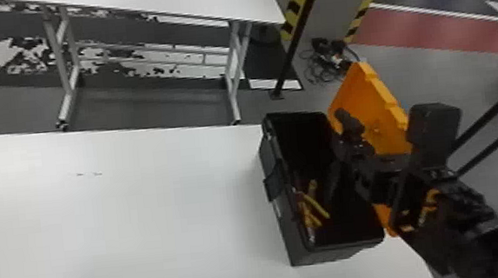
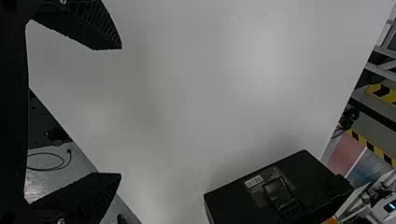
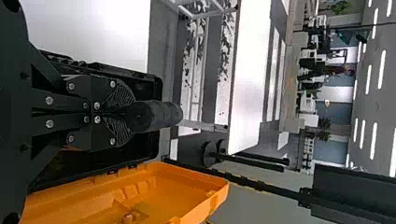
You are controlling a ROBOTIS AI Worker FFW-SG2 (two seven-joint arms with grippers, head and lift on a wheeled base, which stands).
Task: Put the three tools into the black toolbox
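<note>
In the head view my right gripper [image 1: 360,145] is above the far part of the black toolbox [image 1: 275,195], near the opened orange lid [image 1: 374,111]. It is shut on a black tool [image 1: 349,123]. Yellow-handled tools [image 1: 314,211] lie inside the box along its left wall; their exact number cannot be told. The right wrist view has my right gripper [image 3: 127,113] closed around the stubby black cylindrical tool [image 3: 161,115], over the box [image 3: 152,95]. My left gripper [image 2: 119,111] stands open above the white table, its fingers well apart, with the toolbox [image 2: 243,198] farther off.
The white table [image 1: 139,230] carries the toolbox at its right side. Beyond a strip of floor stands another white table [image 1: 169,2]. A striped yellow-black post [image 1: 298,3] and coiled cables [image 1: 328,61] are past the box's far end.
</note>
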